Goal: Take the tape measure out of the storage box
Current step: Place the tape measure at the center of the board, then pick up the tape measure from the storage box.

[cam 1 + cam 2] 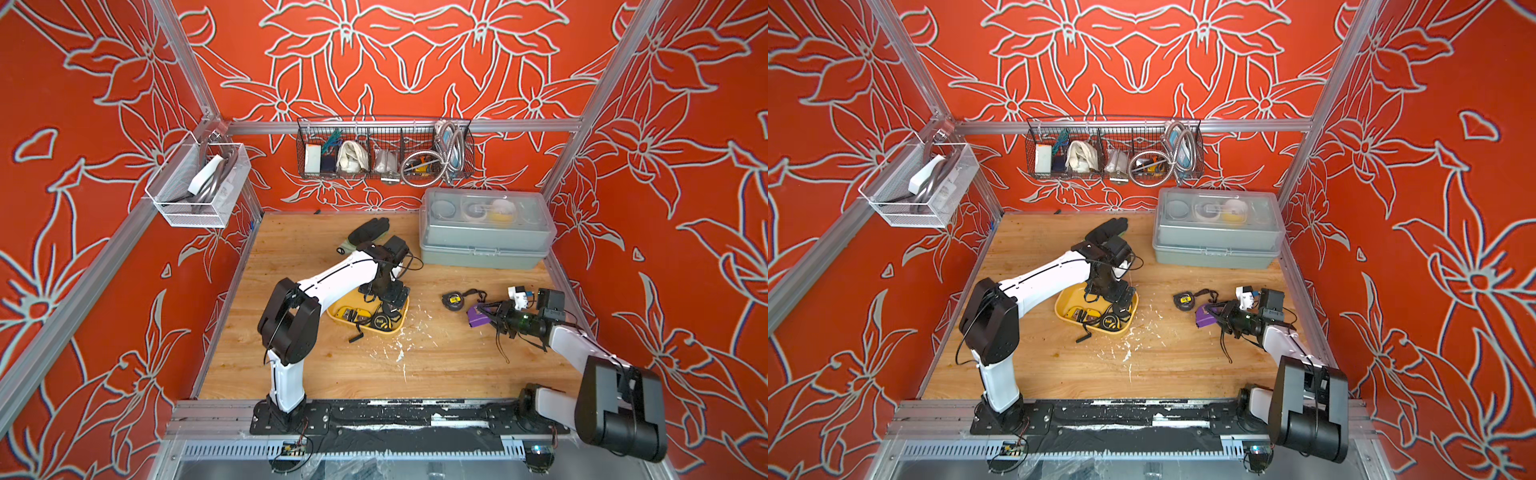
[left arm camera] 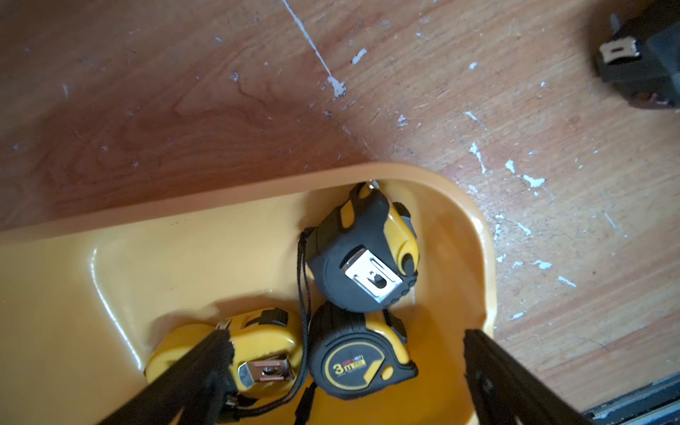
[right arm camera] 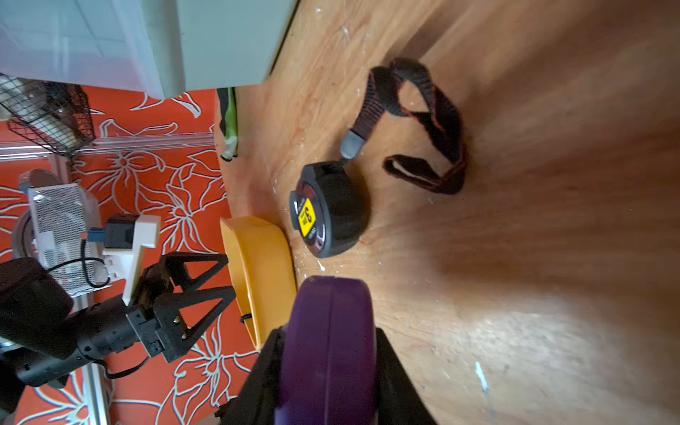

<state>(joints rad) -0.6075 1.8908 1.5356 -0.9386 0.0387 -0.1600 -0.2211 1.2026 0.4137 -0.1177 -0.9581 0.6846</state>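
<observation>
Right arm: the right end effector (image 3: 327,375) pinched the purple tape measure (image 3: 327,323) by its flat sides, low over the counter (image 1: 332,374) and well right of the storage box (image 2: 184,257). Contact with the wood could not be told.
Left arm: the left end effector (image 2: 349,340) hung over the storage box with its fingers (image 2: 198,371) spread wide, gripping nothing.
Box contents: three lay crowded at one end. The 3 m tape measure (image 2: 358,362) sat between the spread fingers, the yellow tape measure (image 2: 257,342) was just beside it, and the clip-up tape measure (image 2: 362,254) sat in the corner.
Outside the box: the black round tape measure (image 1: 453,300) lay flat on the counter near the purple one, its strap (image 1: 473,294) looped beside it.
Farther back: a dark glove (image 1: 368,230) lay beyond the left arm.
Far right corner: the grey toolbox (image 1: 486,245) stood with its clear lid on.
Walls: a wire basket (image 1: 384,149) hung on the back wall and a mesh basket (image 1: 199,183) on the left.
</observation>
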